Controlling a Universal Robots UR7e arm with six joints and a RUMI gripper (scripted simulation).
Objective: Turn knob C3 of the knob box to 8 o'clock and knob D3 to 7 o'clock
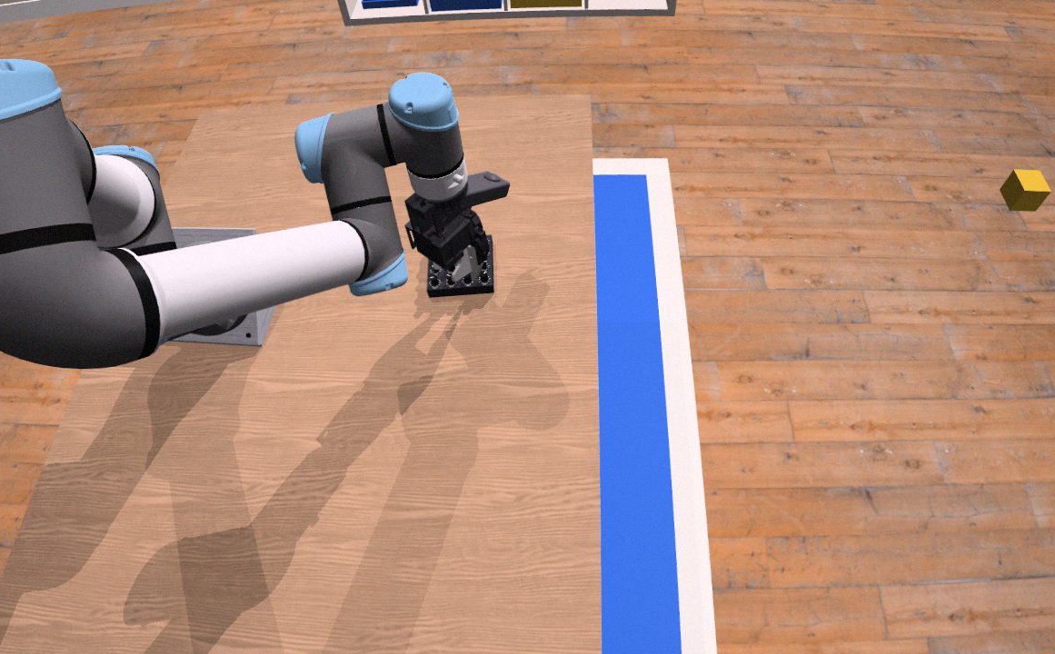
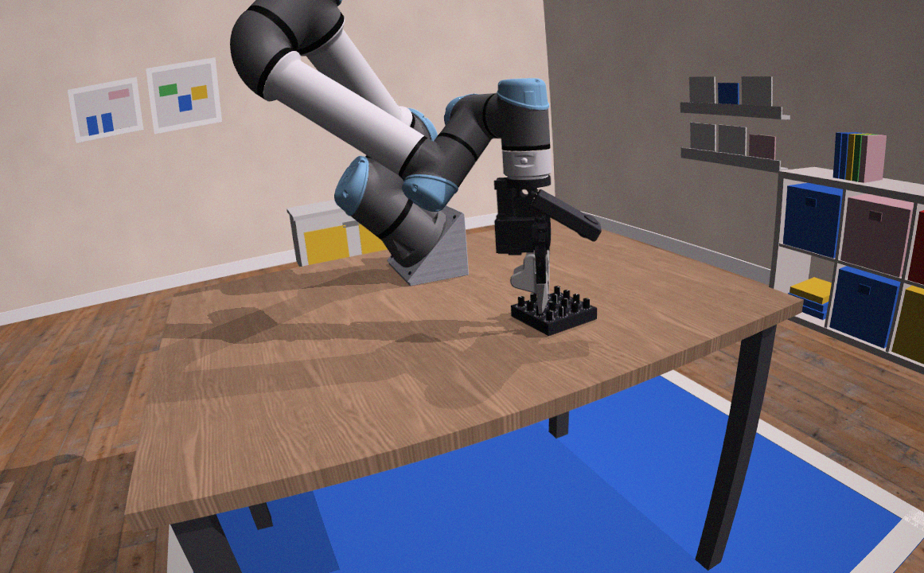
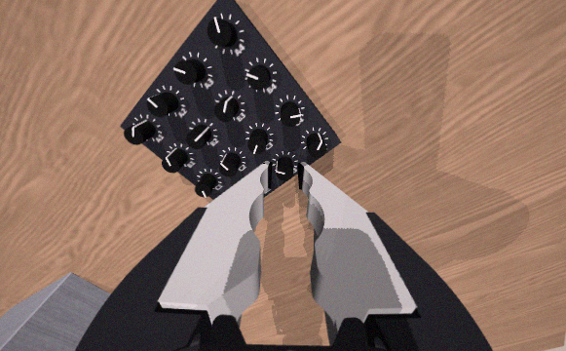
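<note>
The black knob box (image 3: 231,102) lies on the wooden table, turned like a diamond in the wrist view; it also shows in the top and exterior views (image 1: 461,274) (image 2: 555,312). My gripper (image 3: 284,164) points straight down onto the box's near corner. Its two grey fingertips stand on either side of knob D3 (image 3: 283,165), with a thin gap on each side, so the fingers are slightly open and not clamped. Knob C3 (image 3: 258,138) sits just beyond, free, its white pointer towards the lower left of the picture. The fingers hide knobs D1 and D2.
The arm's grey base block (image 1: 225,325) stands on the table to the left. The table's right edge (image 1: 592,325) lies close to the box, with a blue mat (image 1: 632,406) below. Shelves with coloured bins (image 2: 878,263) stand far right.
</note>
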